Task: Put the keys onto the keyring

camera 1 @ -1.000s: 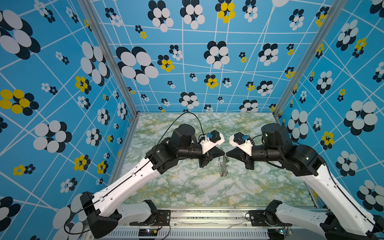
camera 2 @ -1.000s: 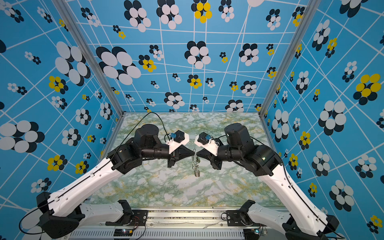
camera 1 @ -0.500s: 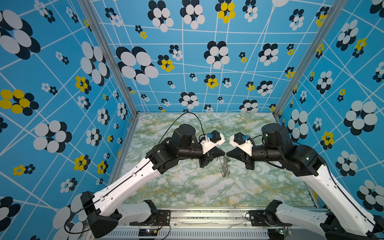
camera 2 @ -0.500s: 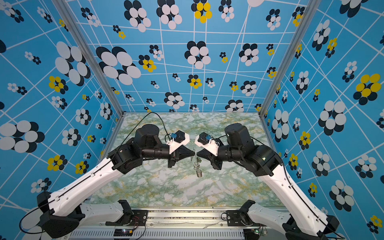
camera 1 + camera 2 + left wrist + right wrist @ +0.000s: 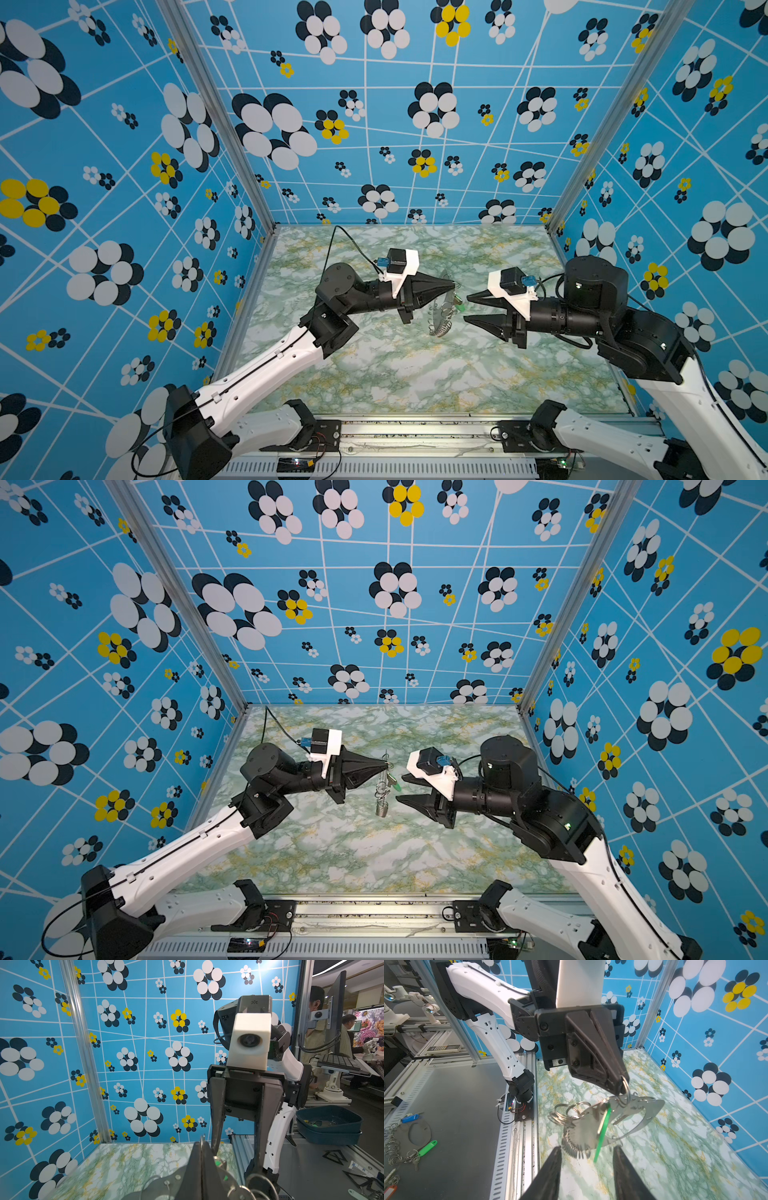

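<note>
Left gripper [image 5: 453, 286] was pinched shut on one silver wire loop of the large flat grey metal keyring [image 5: 583, 1132]. The ring hung edge-on from its fingertips at the centre of both top views, clear of the green-marbled tabletop [image 5: 395, 365] as far as I could judge. The small flat light-green key [image 5: 603, 1126] dangled from a loop near the held end of the band, just right of the ring in the top views. Right gripper [image 5: 466, 308] stood wide open and empty, jaws either side of the key's free end, not touching it.

My read: the key looked threaded, so the main step was done. What was left was checking that it hangs free and setting the ring down.

Count: 1 keyring, 1 key on it, 2 grippers. The loops were too bunched to count. The right wrist view also showed spares on the grey bench [image 5: 456, 1115] outside the cell: 1 green tag [image 5: 427, 1148], 1 blue tag [image 5: 409, 1119], 1 orange tag [image 5: 390, 1190].
</note>
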{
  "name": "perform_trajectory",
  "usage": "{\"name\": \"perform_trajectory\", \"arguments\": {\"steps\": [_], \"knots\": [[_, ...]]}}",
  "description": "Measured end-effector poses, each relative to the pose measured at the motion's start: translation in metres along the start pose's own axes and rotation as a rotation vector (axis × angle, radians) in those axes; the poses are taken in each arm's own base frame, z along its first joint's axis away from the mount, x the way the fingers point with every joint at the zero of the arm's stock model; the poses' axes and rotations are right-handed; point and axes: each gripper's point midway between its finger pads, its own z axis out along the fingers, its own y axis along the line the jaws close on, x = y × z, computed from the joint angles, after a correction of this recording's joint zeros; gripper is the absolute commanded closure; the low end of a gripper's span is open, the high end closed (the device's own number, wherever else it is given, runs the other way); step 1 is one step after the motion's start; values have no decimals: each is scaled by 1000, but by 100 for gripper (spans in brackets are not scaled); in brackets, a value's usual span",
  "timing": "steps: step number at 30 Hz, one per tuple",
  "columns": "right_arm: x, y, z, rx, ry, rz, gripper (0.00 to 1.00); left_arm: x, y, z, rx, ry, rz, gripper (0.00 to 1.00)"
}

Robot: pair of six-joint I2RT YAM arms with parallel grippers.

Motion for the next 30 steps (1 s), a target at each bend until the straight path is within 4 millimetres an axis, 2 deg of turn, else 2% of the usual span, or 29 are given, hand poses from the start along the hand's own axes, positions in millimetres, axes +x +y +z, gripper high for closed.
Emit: {"name": "perform_trajectory", "arguments": {"steps": [8, 15, 18, 27, 30], "knots": [[0, 0, -1, 1, -3, -2, 100, -1, 0, 0, 0, -3, 1, 84], [0, 1, -1, 0, -3, -2, 100, -12, -1, -5, -7, -42, 19, 84], [0, 1, -1, 0, -3, -2, 100, -13, -2, -6, -7, -46, 22, 87], [-1, 1, -1, 1, -3, -2, 100, -13, -2, -6, -7, -45, 22, 87], [-1, 1, -1, 1, -4, -2, 100, -12, -2, -6, -8, -43, 20, 91]]}}
